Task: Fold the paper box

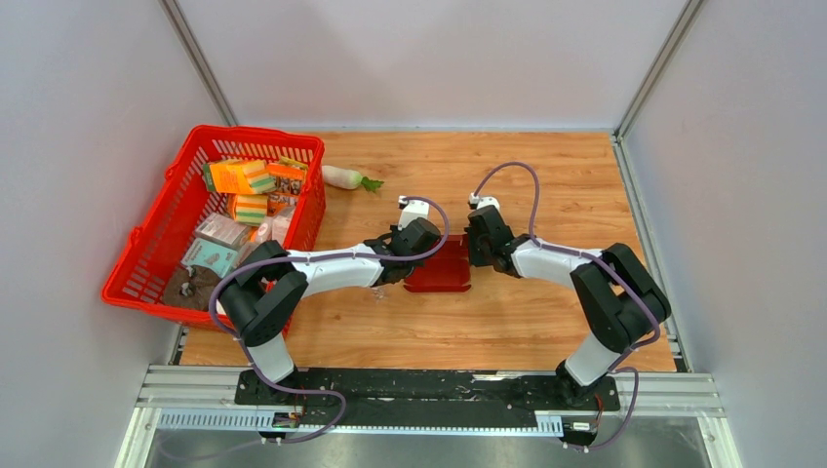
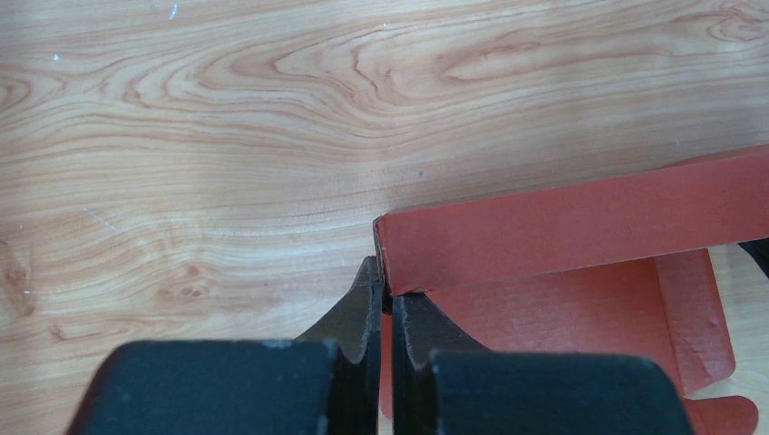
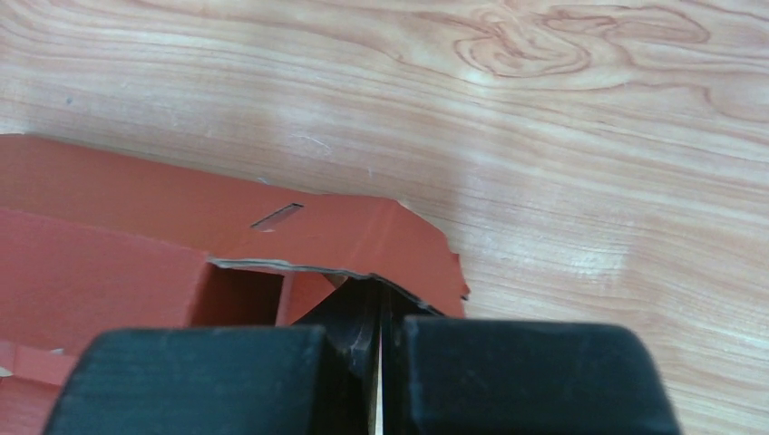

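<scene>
Centrally, paper box (image 1: 439, 265) is clamped by closed left gripper (image 2: 385, 294), with right gripper (image 3: 377, 306) shut under its flap; basket (image 1: 148, 244) is filled with packets (image 1: 239, 176)

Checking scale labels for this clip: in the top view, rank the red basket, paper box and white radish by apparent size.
1. red mesh basket, largest.
2. paper box, its edges partly covered.
3. white radish, smallest: about as long as the box's visible part, but thinner.
</scene>
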Robot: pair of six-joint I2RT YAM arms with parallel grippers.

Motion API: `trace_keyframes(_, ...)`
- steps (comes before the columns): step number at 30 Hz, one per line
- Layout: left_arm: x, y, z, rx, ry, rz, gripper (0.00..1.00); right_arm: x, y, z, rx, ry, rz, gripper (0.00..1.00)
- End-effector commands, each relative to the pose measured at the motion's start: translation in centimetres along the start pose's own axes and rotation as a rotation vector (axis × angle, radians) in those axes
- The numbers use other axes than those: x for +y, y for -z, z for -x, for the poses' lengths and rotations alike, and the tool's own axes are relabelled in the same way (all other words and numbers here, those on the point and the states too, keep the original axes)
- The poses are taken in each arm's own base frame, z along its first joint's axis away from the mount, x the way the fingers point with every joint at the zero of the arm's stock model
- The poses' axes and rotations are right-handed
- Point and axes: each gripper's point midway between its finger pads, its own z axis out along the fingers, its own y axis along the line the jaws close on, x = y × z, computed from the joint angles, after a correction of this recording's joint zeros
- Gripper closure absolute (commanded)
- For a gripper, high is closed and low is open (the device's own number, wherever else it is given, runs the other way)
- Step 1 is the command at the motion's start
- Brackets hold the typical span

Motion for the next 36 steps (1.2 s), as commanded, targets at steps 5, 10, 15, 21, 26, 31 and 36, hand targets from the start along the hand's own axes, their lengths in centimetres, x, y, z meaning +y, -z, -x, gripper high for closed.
trace_keyframes(5,-0.8,-0.2,-0.2,0.025,0.017,-0.026,1.0,3.2,0.9,3.1,-0.11,0.059,0.149,1.0)
trace_keyframes(10,-0.8,-0.1,-0.2,0.024,0.018,-0.027,1.0,4.3,1.0,3.7,-0.11,0.082,0.19,1.0)
trace_keyframes(15,-0.7,0.0,0.0,0.018,0.016,-0.025,1.0,4.3,0.6,3.0,-0.054,0.08,0.176,1.0)
trace_keyframes(21,-0.4,0.0,-0.2,0.013,0.0,-0.017,1.0,2.0,5.4,4.2,-0.144,-0.02,0.098,0.98)
trace_keyframes(26,-0.4,-0.1,-0.3,0.012,-0.002,-0.017,1.0,-0.4,7.3,3.2,-0.147,-0.011,0.011,0.88)
trace_keyframes(31,-0.3,-0.1,-0.2,0.009,-0.008,-0.017,1.0,-0.8,6.9,3.7,-0.148,0.039,-0.016,0.8)
trace_keyframes(36,-0.3,0.0,-0.1,0.003,-0.019,-0.026,1.0,-0.4,4.8,3.7,-0.113,0.082,-0.024,0.75)
